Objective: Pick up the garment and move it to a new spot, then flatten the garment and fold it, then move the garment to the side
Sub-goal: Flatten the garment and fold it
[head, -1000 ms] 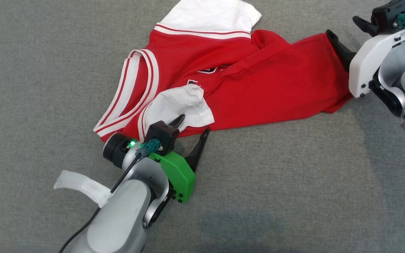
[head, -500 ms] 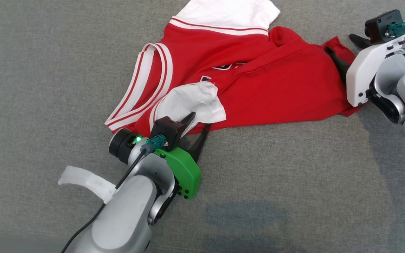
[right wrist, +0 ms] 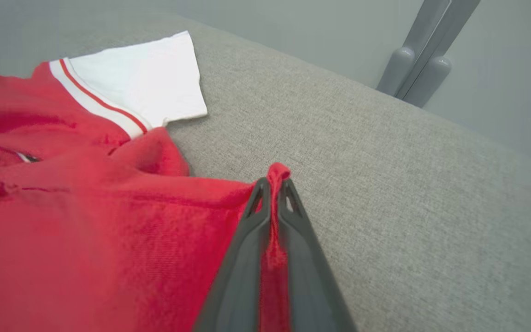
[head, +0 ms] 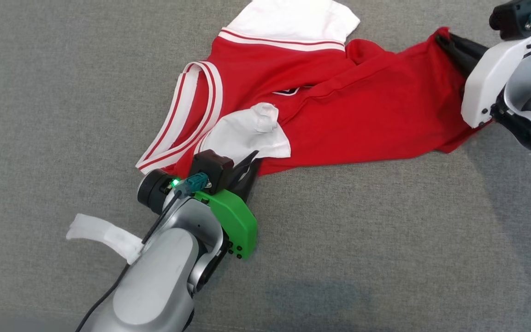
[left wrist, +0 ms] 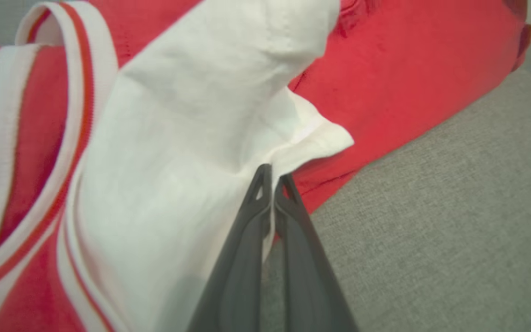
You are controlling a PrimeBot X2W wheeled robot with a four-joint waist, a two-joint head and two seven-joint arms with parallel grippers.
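Here left pincer [left wrist: 272, 174] and right pincer [right wrist: 272, 184] each pinch the garment [head: 362, 110], lettering [head: 288, 91] unreadable.

Reaches up from the lower left with the grey left arm [head: 155, 281], green wrist cover [head: 231, 221] just behind the fingers [left wrist: 247, 258]. Pinches a white edge of the garment [head: 362, 106] in the left gripper [head: 252, 161] [left wrist: 272, 173] — 2 fingers pressed tip to tip. Stretches in from the upper right with the right arm [head: 523, 87], white wrist cover [head: 486, 87] tilted, and clamps the right gripper [head: 445, 39] [right wrist: 272, 184] on a red hem, fingers together.
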